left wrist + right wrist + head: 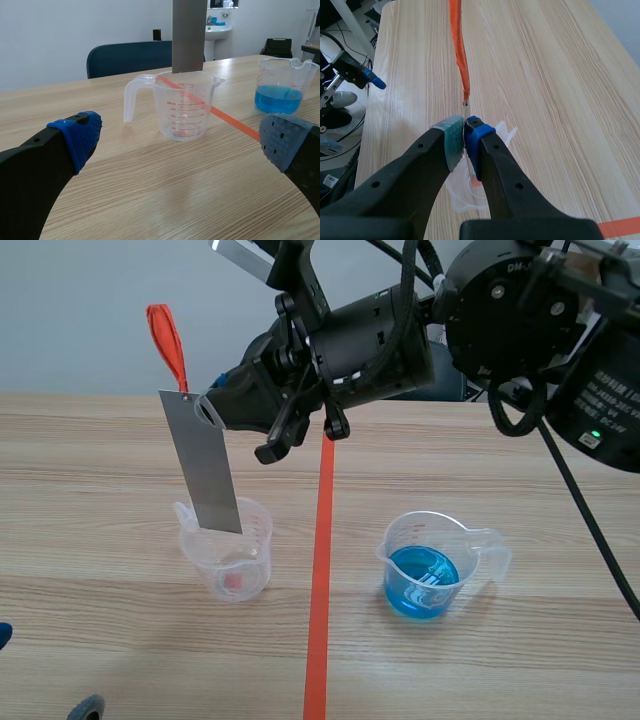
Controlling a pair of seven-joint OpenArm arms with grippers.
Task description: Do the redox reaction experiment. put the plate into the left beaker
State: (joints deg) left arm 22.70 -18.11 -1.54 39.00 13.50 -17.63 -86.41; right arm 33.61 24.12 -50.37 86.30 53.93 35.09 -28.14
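A grey metal plate with an orange strap at its top hangs tilted over the left beaker, a clear measuring cup with nothing but a red mark showing at its bottom. The plate's lower end sits at the cup's rim. My right gripper reaches across from the right and is shut on the plate's top edge; in the right wrist view the pads pinch the plate above the beaker. My left gripper stands open near the table, short of the beaker, with the plate above it.
A second clear beaker holding blue liquid stands right of the orange tape line; it shows beside the left gripper as well. A blue chair stands beyond the table's far edge.
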